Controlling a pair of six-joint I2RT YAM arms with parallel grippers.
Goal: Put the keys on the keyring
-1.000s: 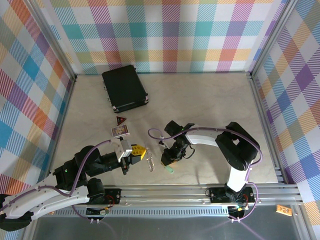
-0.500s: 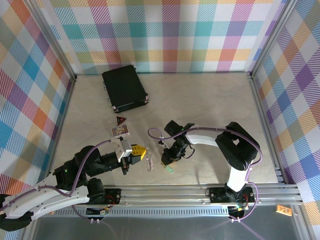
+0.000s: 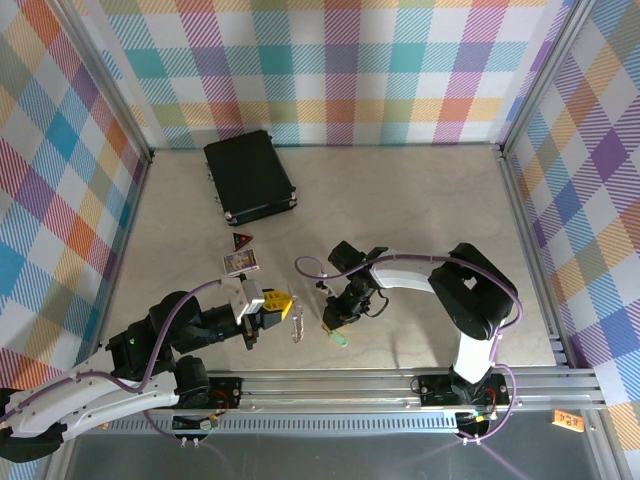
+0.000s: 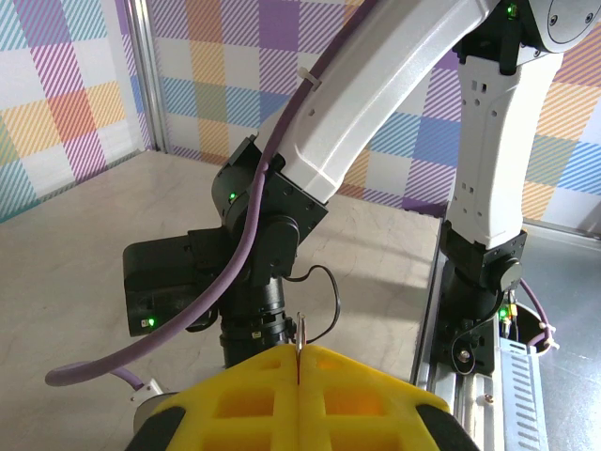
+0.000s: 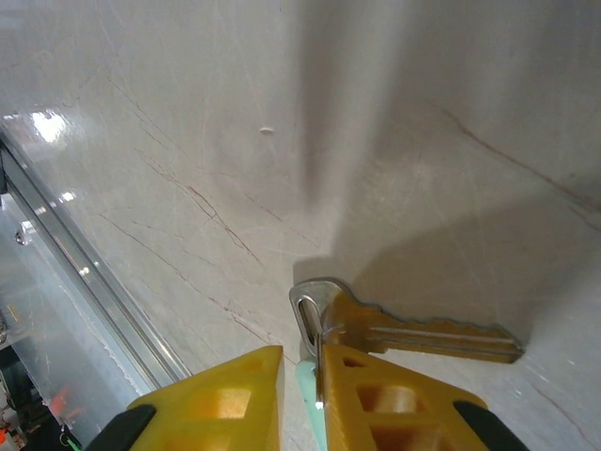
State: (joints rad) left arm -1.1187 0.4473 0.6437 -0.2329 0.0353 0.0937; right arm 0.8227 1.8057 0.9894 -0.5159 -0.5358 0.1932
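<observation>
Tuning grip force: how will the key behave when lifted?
The key is probably stiff and light: small, metal blade. Lying flat on the smooth table, it may slide, not roll. Pinched by its head, it could pivot.

left arm (image 3: 120,365) is held high from the near-left base, reaching right. left pincer (image 3: 277,303) is pressed fully closed, with the thin edge of the keyring (image 4: 299,331) nipped between the pads. right arm (image 3: 420,268) is folded leftward, wrist tipped down at the tabletop. right pincer (image 3: 333,322) has a narrow gap with the key (image 5: 308,381) head in it; grip unclear.
</observation>
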